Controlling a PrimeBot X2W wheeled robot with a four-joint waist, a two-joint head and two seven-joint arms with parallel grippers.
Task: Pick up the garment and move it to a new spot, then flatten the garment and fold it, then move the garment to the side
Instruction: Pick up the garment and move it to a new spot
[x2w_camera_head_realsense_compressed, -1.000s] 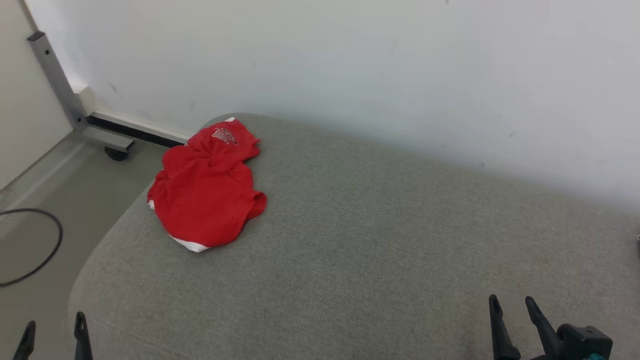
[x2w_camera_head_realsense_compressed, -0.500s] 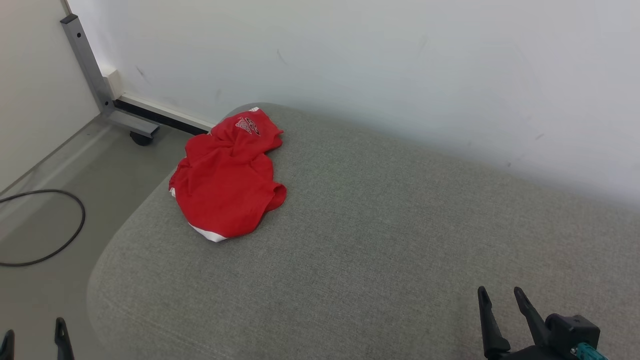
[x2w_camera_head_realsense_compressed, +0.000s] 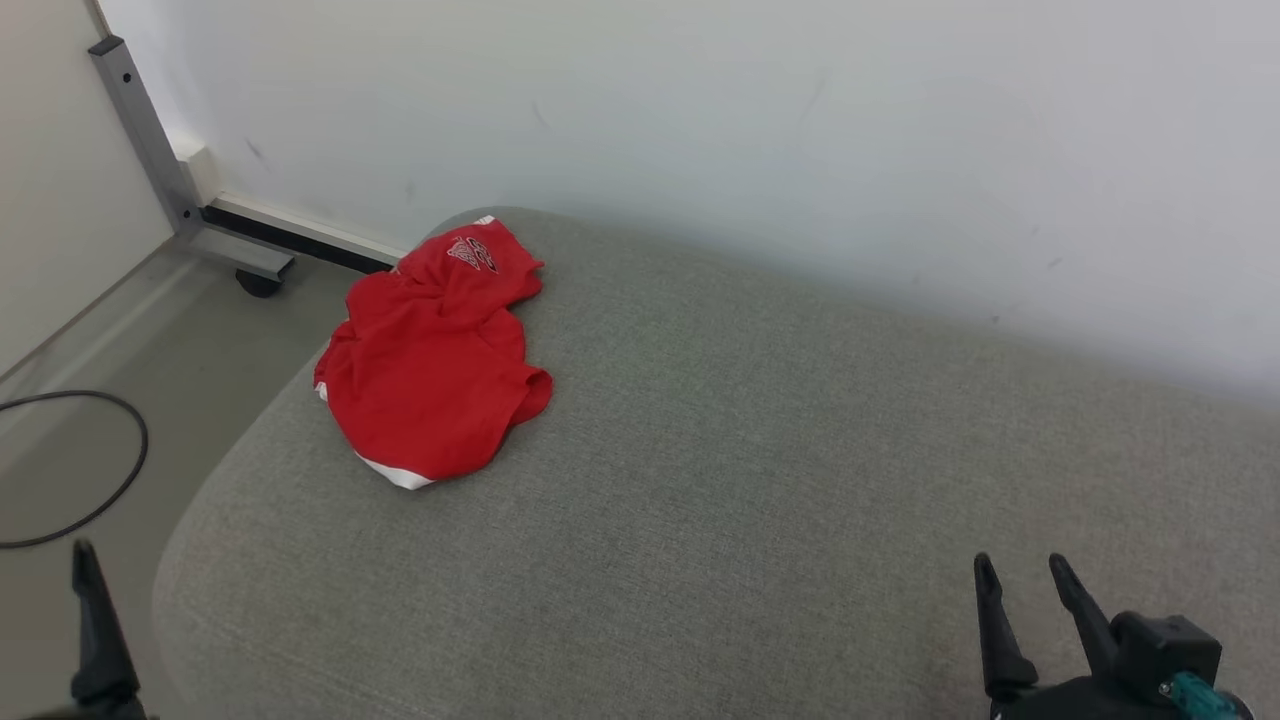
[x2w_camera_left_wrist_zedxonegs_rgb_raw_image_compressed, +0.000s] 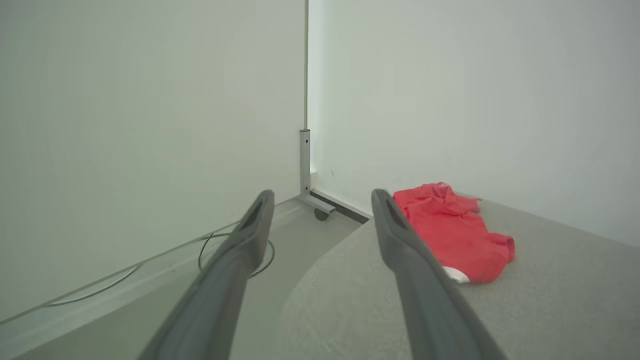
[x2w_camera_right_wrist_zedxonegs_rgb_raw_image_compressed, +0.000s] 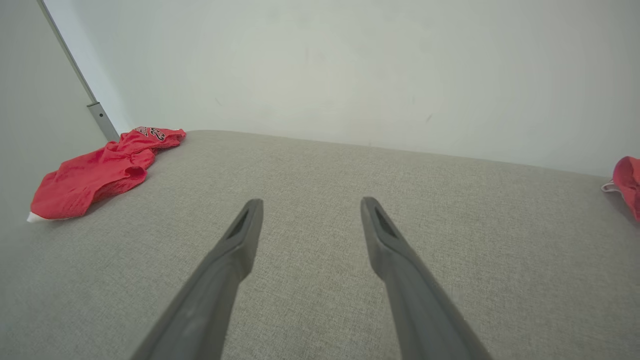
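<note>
Garment (x2w_camera_head_realsense_compressed: 430, 375) lies crumpled, well beyond open left hand (x2w_camera_left_wrist_zedxonegs_rgb_raw_image_compressed: 322, 196).

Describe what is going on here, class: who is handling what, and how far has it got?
Nothing is being handled yet. A two-armed robot faces a grey upholstered surface, where a crumpled red jersey lies near the far left corner. The left gripper and right gripper are both open and empty, well short of the jersey. The pickup has not begun.
</note>
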